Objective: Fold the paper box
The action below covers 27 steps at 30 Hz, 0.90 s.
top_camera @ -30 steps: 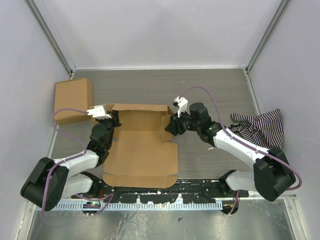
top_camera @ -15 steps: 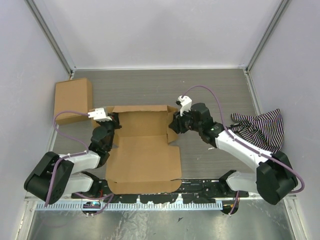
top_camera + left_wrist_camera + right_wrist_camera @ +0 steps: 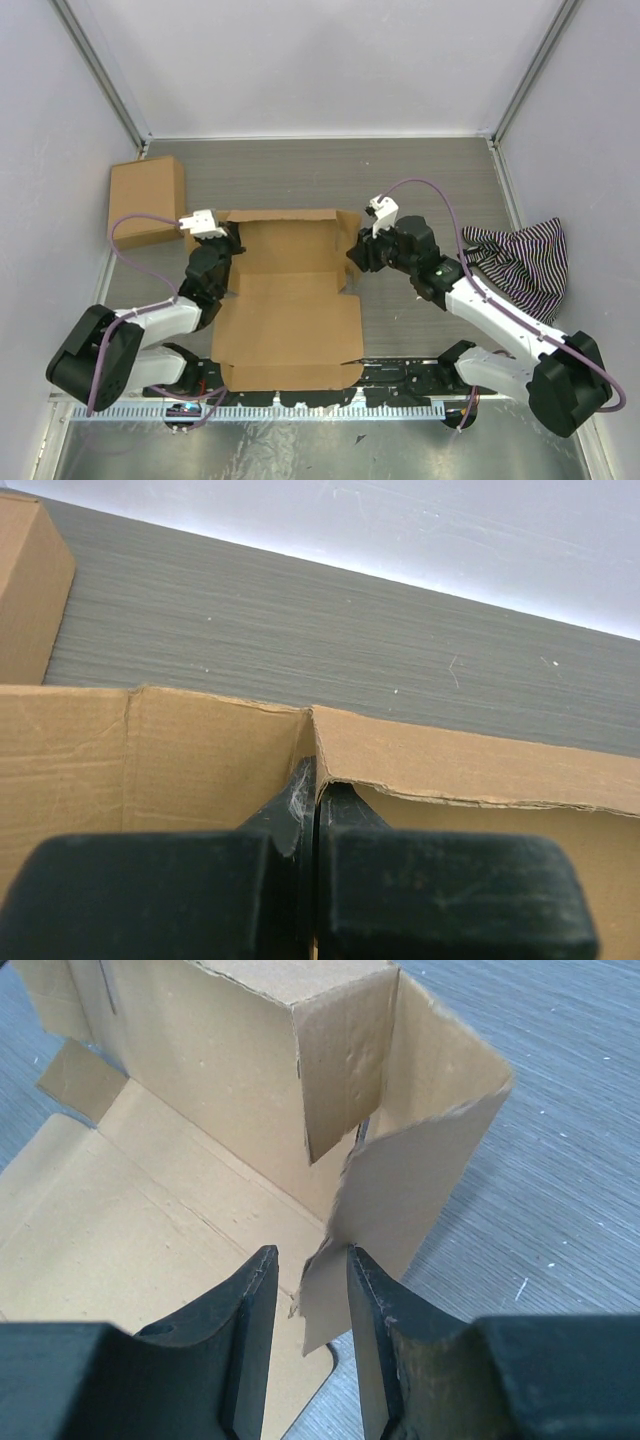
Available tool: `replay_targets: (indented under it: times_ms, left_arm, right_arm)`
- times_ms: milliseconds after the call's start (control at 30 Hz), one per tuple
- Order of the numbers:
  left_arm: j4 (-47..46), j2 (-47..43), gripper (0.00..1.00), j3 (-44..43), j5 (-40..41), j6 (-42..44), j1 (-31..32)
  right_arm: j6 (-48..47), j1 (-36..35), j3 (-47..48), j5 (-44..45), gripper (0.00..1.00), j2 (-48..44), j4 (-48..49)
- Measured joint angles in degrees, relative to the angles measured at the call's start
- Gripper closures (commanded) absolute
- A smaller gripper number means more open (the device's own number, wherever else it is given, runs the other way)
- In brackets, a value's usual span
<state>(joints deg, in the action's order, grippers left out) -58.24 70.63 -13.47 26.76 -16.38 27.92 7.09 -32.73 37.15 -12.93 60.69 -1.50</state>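
The paper box [image 3: 290, 310] is a brown cardboard sheet lying flat in the middle, with its back wall and side flaps raised. My left gripper [image 3: 228, 250] is at its back left corner. In the left wrist view the gripper [image 3: 315, 780] is shut on the cardboard [image 3: 180, 760] where the left flap meets the back wall. My right gripper [image 3: 357, 255] is at the back right corner. In the right wrist view it [image 3: 310, 1255] is open, with the upright right side flap [image 3: 420, 1190] between its fingers, touching the right finger [image 3: 375, 1300].
A ready-made brown cardboard box [image 3: 147, 200] stands at the back left, and its corner shows in the left wrist view [image 3: 30, 590]. A striped cloth [image 3: 520, 255] lies at the right edge. Grey walls enclose the table [image 3: 300, 170] on three sides.
My right gripper has moved right, and the right side flap swung outward with it. The sheet has slid slightly toward the near edge. My left gripper has stayed at its corner.
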Motion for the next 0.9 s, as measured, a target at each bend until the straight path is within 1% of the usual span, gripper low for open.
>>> replay_targets:
  times_ms: [100,233,367,533,700,833,900]
  left_arm:
    - [3.65,0.61,1.0,-4.13,1.16,-0.28,0.07]
    - [4.07,4.11,1.0,-10.82,1.92,-0.2,0.11]
    - [1.55,8.96,1.0,-15.69,2.69,0.5,0.13]
    - [-5.4,18.99,1.0,-21.42,3.65,3.34,0.04]
    - [-14.03,28.39,1.0,-21.4,4.79,4.66,-0.13]
    - [-17.2,29.75,1.0,-19.3,5.53,4.07,-0.2]
    - [-18.25,29.75,1.0,-18.67,5.62,3.72,-0.31]
  right_arm:
    - [-0.07,0.0,0.04,1.6,0.61,-0.26,-0.11]
    - [-0.7,0.0,0.96,3.41,0.61,0.37,-0.66]
    - [-1.42,0.17,3.04,4.28,0.61,2.71,-0.09]
    - [-2.21,0.85,4.46,4.33,0.62,4.2,0.22]
    - [-2.29,1.9,4.68,4.52,0.62,2.91,1.05]
    - [-1.86,3.69,3.04,6.08,0.61,-1.9,2.21]
    - [-0.85,5.77,1.01,7.72,0.61,-5.05,3.78]
